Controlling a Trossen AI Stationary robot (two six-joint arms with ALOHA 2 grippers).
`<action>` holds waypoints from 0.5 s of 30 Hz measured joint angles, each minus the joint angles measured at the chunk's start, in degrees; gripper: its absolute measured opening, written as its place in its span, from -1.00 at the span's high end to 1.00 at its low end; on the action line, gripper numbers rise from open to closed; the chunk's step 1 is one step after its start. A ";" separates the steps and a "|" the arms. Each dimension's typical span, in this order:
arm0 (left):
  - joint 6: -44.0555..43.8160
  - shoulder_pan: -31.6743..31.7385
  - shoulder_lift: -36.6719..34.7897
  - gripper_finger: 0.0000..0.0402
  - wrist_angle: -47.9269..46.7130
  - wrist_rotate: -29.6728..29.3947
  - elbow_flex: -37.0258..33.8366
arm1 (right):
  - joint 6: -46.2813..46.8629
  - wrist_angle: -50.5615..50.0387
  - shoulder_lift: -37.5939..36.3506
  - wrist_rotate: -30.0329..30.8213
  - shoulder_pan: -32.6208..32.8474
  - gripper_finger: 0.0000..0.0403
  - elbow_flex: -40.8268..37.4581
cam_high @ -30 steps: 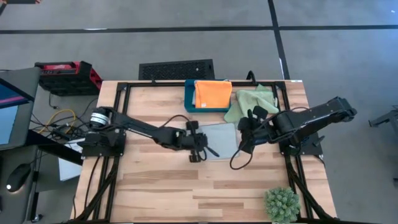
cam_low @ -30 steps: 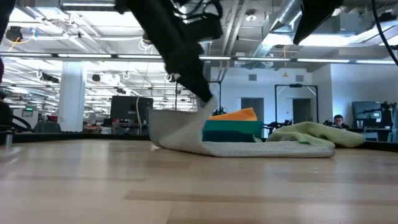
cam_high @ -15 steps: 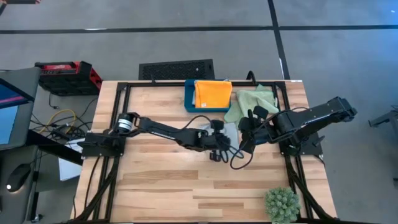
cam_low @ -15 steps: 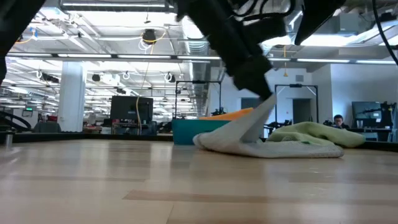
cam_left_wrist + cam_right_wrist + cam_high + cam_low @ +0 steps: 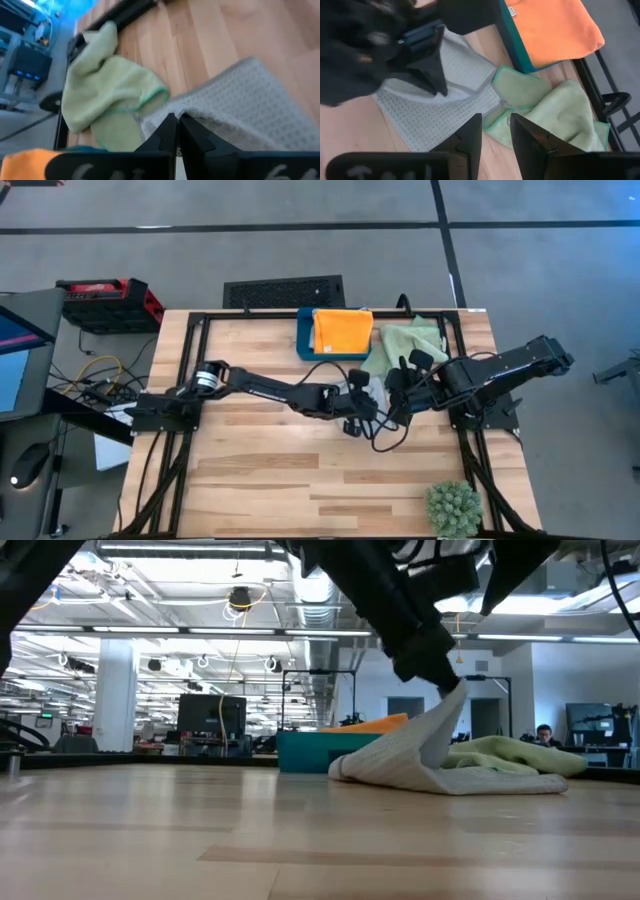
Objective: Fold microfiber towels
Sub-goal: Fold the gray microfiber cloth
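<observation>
Since a second ago the left gripper has swept across the table toward the right arm, dragging one edge of the grey towel with it. Its fingers are pinched tight on that edge, so the towel now lies doubled over itself, just beside the crumpled green towel. Right gripper hovers where it was, high over the grey towel, jaws part open and holding nothing. An orange towel rests on the teal box behind.
</observation>
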 joint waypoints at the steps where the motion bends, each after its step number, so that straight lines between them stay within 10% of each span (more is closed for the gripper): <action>1: -0.24 0.08 0.10 1.00 -0.49 -0.05 -0.01 | 0.00 0.04 0.02 0.00 0.00 0.38 0.00; 15: -3.27 0.10 0.54 0.61 3.38 5.69 -0.07 | 0.00 0.15 0.02 0.00 0.00 0.38 0.00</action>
